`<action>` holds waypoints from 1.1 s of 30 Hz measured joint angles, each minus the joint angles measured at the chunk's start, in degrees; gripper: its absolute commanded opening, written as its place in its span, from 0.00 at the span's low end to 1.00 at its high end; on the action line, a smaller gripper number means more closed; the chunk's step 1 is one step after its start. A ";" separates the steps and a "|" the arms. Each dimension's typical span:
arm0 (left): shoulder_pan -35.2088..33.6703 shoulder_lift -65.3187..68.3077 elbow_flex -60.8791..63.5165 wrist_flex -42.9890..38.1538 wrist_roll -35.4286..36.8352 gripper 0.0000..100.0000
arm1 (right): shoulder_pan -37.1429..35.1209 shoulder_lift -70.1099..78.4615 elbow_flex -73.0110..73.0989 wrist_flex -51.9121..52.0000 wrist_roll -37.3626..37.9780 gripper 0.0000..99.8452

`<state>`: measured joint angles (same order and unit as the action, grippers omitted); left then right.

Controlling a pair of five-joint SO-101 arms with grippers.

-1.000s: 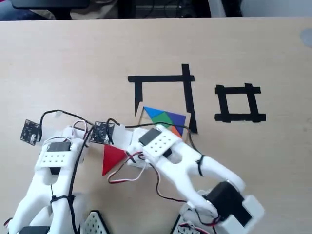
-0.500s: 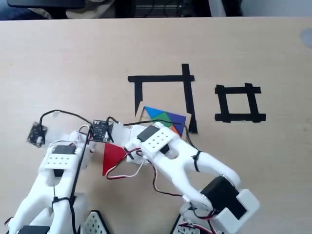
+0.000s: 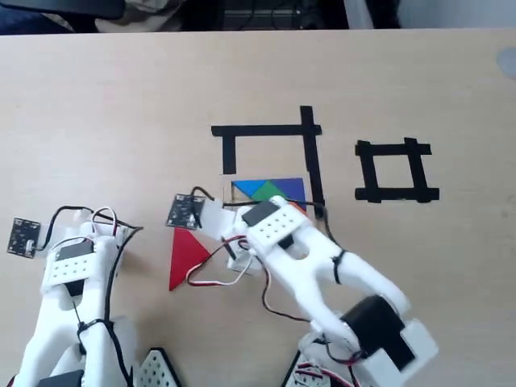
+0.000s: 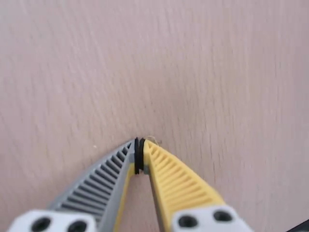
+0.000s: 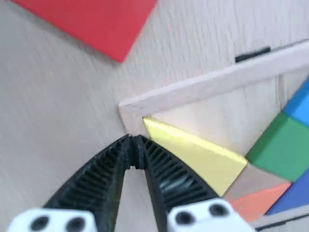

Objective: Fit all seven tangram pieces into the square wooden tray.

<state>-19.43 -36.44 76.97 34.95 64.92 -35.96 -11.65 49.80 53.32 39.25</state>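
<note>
Left tool (image 4: 139,155) pulls back, well clear of the red triangle (image 3: 185,254); right tool (image 5: 133,153) has nudged the wooden tray (image 5: 207,84) square with the black tape (image 3: 266,129).

Black tape frame (image 3: 266,130), tape square (image 3: 397,194), table (image 3: 121,105)

Two robot arms (image 3: 314,266), one wooden tray (image 5: 203,87), six tangram pieces (image 3: 187,254) and two black tape squares (image 3: 395,149) are counted.

text: none legible | labels/brands: none | numbers/signs: none | surfaces: wooden tray (image 5: 203,87), table (image 3: 121,97)
</note>
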 measured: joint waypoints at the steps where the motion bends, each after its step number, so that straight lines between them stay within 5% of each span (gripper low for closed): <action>1: -0.26 0.00 0.00 0.00 0.00 0.05 | -0.26 -2.02 0.18 0.53 -1.32 0.01; 7: -1.23 0.00 0.00 0.18 -0.09 0.05 | -8.09 -21.36 0.26 7.65 -8.18 0.01; 10: -5.71 -0.44 -2.37 5.27 -1.05 0.05 | -9.85 -29.10 0.26 7.82 -11.96 0.12; 13: -13.98 -3.34 -7.38 15.82 -7.47 0.05 | -10.02 -29.89 0.26 8.53 -14.86 0.21; 18: -27.96 -9.49 -11.16 32.35 -24.35 0.05 | -12.48 -25.05 0.26 6.51 -18.29 0.21; 26: -41.93 -17.32 -2.02 20.13 -62.77 0.05 | -14.59 -13.63 -3.78 1.05 -29.89 0.21; 33: -42.37 -23.21 7.38 9.05 -67.87 0.05 | -15.56 -2.37 -9.67 0.44 -36.75 0.21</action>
<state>-61.80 -59.65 84.35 44.00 -2.95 -51.52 -14.02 40.13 53.76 2.51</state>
